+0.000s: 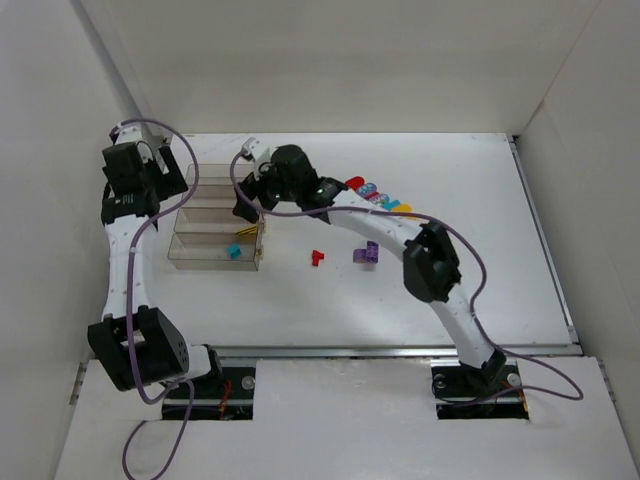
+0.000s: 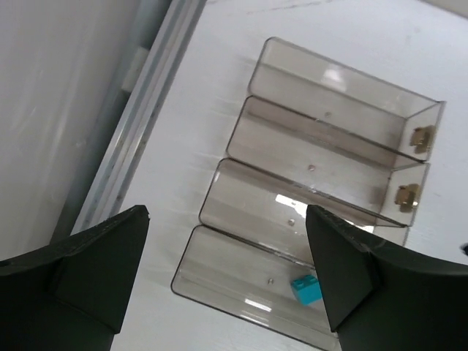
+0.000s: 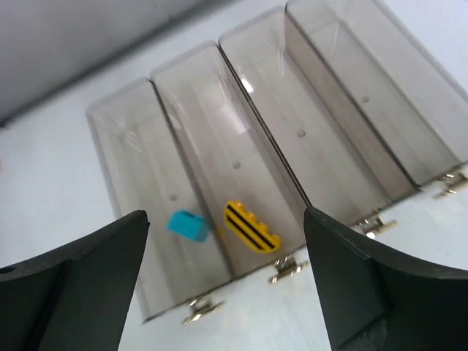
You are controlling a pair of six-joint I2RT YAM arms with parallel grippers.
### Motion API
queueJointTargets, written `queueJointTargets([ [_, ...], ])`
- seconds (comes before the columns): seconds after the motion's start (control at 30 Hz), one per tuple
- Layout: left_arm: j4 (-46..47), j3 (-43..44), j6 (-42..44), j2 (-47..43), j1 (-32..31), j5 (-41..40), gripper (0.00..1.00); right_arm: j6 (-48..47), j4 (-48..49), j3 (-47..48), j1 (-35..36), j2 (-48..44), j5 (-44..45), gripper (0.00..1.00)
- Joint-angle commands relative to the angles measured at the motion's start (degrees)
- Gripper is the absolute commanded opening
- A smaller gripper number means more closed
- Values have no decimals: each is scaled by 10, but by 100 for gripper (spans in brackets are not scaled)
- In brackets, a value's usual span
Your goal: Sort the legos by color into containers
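You are looking down on a white table (image 1: 520,250). Your left arm (image 1: 125,270) rises along the left edge and bends in toward the containers (image 1: 205,262), a row of four clear, smoky bins lying at the left of the table. Your right arm (image 1: 440,270) reaches diagonally across from the near right, and its wrist hangs over the tabbed ends of the bins.

Your left gripper (image 2: 227,216) hovers above the bins with its fingers spread wide and nothing between them. Your right gripper (image 3: 225,214) is likewise spread wide and holds nothing, above the tabbed ends of the middle bins.

Of the legos, a cyan brick (image 3: 188,225) lies in the bin nearest the arm bases, close to its tabbed end. A yellow brick (image 3: 251,227) with black stripes lies in the next bin, also near the tab.

Out on the table, a red brick (image 1: 318,257) and a purple brick (image 1: 365,252) lie apart from each other, right of the bins. Farther back, a row of bricks (image 1: 380,198) in red, purple, cyan and yellow lies just beside the right arm, partly hidden by it.
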Motion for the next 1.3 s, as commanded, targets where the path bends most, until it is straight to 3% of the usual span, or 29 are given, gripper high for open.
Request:
queueJointTargets([
  [0.0,15,67,58,-6,-6,98,86,61,38,-34,-42,-159,23,92],
  [0.03,8,77,73,-6,-24,117,86,85,38,-81,-60,-181,16,93],
  [0.07,-2,87,93,-1,-32,174,79,125,38,-109,-80,-225,8,93],
  [0.1,-13,109,151,0,-43,212,78,139,38,-138,-101,-248,1,93],
  [0.2,-91,148,257,28,-136,298,81,155,38,-279,-179,-349,21,93],
  [0.23,-118,172,331,51,-175,298,82,155,38,-313,-210,-376,49,94],
  [0.27,-145,180,365,64,-258,292,83,155,38,-375,-225,-399,58,94],
  [0.37,-239,187,444,124,-395,292,85,155,31,-467,-271,-480,73,94],
  [0.47,-273,161,498,167,-478,292,85,155,23,-524,-294,-539,97,94],
  [0.57,-227,120,524,180,-495,292,85,155,18,-559,-306,-583,102,94],
  [0.7,-198,126,518,241,-495,248,76,149,1,-588,-314,-610,102,94],
  [0.77,-189,132,489,266,-515,189,76,149,-14,-603,-314,-625,109,94],
  [0.93,-156,135,404,300,-525,165,78,149,-20,-615,-314,-632,114,94],
  [1.07,-129,118,424,305,-533,179,67,149,-20,-621,-314,-632,109,94],
  [1.17,-141,112,464,323,-547,180,65,149,-20,-621,-314,-626,98,94],
  [1.27,-152,133,457,343,-547,165,53,149,-20,-626,-314,-626,98,93],
])
